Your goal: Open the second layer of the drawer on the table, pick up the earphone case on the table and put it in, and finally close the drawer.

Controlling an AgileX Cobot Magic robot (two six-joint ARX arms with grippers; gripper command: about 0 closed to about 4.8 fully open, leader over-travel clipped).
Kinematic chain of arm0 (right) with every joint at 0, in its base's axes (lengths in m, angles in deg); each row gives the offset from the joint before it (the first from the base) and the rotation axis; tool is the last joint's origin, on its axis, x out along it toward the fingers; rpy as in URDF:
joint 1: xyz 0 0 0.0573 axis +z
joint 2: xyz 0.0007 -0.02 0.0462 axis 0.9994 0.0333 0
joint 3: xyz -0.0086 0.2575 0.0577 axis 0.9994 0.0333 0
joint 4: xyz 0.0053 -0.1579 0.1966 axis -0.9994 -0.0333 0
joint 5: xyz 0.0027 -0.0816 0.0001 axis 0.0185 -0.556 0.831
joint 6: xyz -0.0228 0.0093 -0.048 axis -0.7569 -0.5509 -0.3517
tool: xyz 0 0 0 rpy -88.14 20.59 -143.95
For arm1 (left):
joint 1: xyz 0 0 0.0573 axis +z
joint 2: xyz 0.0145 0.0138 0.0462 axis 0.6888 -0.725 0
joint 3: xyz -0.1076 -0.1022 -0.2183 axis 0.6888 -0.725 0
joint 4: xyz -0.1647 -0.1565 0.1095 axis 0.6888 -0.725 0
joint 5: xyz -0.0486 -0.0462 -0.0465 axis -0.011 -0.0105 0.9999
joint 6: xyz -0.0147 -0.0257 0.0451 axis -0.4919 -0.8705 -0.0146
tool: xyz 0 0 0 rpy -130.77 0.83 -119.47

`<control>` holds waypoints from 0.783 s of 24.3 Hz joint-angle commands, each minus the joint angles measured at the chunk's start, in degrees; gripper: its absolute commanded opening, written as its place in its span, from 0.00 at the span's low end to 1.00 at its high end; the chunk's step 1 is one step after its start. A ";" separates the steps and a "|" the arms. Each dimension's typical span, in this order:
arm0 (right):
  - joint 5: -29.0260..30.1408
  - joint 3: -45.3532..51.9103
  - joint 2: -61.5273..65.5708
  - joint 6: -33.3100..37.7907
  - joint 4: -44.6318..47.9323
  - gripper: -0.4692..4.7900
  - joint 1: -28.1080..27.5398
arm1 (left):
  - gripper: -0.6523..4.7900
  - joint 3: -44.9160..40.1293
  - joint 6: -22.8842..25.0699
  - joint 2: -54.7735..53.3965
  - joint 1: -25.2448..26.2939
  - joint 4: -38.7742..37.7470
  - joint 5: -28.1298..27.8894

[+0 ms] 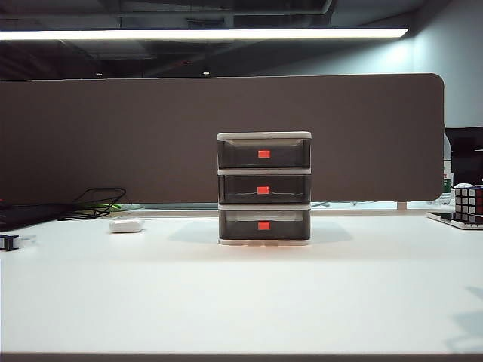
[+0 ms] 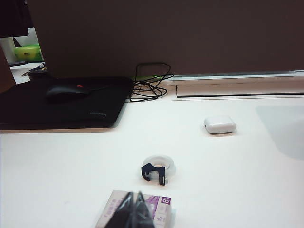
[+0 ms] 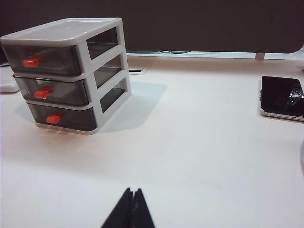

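Left gripper (image 2: 135, 209), right gripper (image 3: 130, 209) low over table (image 1: 241, 302), fingers pressed together, empty.

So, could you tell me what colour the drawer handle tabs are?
Red-orange, on all three drawers; the second layer shows it best in the right wrist view.

The drawer (image 1: 264, 188) stands mid-table (image 1: 241, 302) (before the partition (image 1: 113, 136)); the earphone case (image 1: 126, 225) lies left.
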 commanded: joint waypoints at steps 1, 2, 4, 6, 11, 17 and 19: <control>-0.28 0.37 -0.11 -0.04 0.96 0.09 -0.04 | 0.11 0.13 -0.17 -0.02 0.09 0.68 0.17; -0.28 0.37 -0.11 -0.04 0.94 0.09 -0.04 | 0.11 0.13 -0.17 -0.02 0.09 0.68 0.17; -0.28 0.37 -0.11 -0.04 0.96 0.09 -0.04 | 0.11 0.13 -0.17 -0.02 0.09 0.68 0.20; -0.26 0.37 -0.11 -0.04 0.94 0.09 -0.04 | 0.11 0.13 -0.17 -0.02 0.09 0.70 0.20; 0.02 0.37 -0.11 0.35 1.18 0.09 0.00 | 0.11 0.13 -1.16 -0.02 0.07 1.22 0.48; 16.09 0.37 -0.11 8.13 8.02 0.09 0.02 | 0.11 0.13 -13.07 -0.02 0.07 5.49 11.02; 21.09 0.37 -0.11 9.64 11.13 0.09 0.02 | 0.11 0.13 -14.56 -0.02 0.07 6.38 13.88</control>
